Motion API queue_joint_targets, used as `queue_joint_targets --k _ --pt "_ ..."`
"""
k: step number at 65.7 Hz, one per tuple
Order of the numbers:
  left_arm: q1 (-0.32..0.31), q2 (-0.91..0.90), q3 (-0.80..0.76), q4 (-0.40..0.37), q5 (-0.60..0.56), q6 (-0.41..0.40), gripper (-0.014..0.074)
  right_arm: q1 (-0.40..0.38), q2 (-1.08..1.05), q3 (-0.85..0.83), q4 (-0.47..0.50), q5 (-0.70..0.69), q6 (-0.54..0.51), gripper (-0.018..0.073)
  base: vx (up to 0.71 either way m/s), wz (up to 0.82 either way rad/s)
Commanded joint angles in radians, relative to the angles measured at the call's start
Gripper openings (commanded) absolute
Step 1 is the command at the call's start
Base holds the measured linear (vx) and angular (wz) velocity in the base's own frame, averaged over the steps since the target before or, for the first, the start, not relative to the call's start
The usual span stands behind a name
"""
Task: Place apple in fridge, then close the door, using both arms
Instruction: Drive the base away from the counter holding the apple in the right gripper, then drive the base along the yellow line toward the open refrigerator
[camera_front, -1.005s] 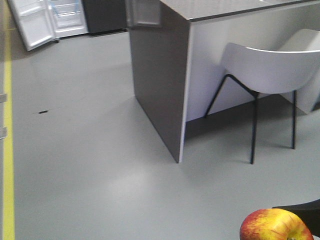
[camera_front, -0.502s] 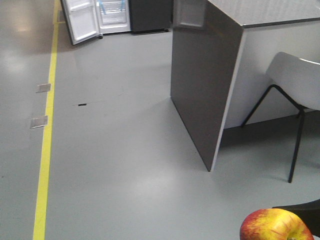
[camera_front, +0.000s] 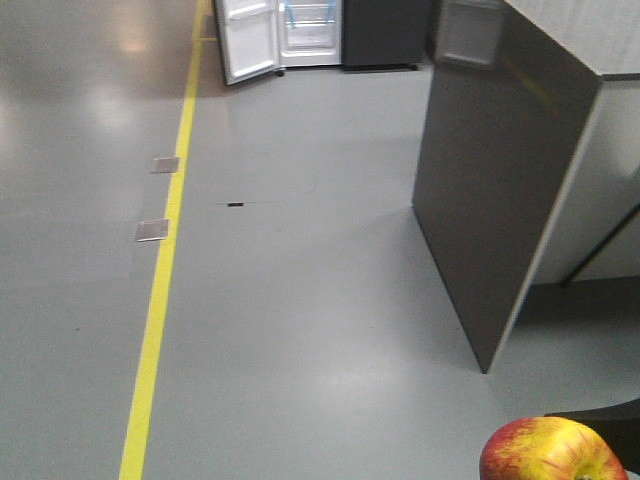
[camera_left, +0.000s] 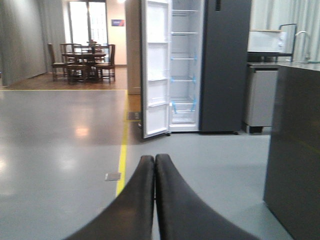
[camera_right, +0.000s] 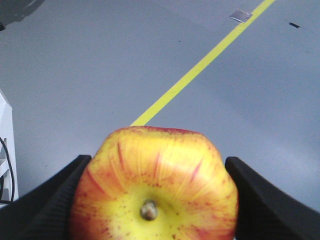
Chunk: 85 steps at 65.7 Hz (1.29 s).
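The right gripper (camera_right: 156, 202) is clamped on the apple (camera_right: 155, 165), one finger pressed against each side, with the stem facing the wrist camera. The left gripper (camera_left: 154, 167) is closed, its fingers touching with nothing between them. Far ahead of the left gripper, the fridge (camera_left: 186, 65) stands with its door (camera_left: 156, 70) swung wide, white inner face showing, just past the yellow floor line (camera_left: 122, 150)

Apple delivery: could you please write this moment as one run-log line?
stage: apple not yet in fridge | right gripper: shut on apple | left gripper: shut, empty | door: open
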Motion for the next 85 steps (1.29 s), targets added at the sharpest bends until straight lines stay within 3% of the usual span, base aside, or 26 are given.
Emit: queue_joint_targets --k 1,85 --pt "-0.005 -0.016 0.03 -0.004 -0.074 -0.007 -0.0006 -0.001 0.003 -0.026 0.011 -0.066 -0.006 0.0186 0.1 0.37" --pt "-0.005 -0.016 0.03 -0.004 -0.074 -0.007 -0.0006 -0.001 0.003 -0.026 0.011 -0.065 -0.006 0.0186 0.07 0.17"
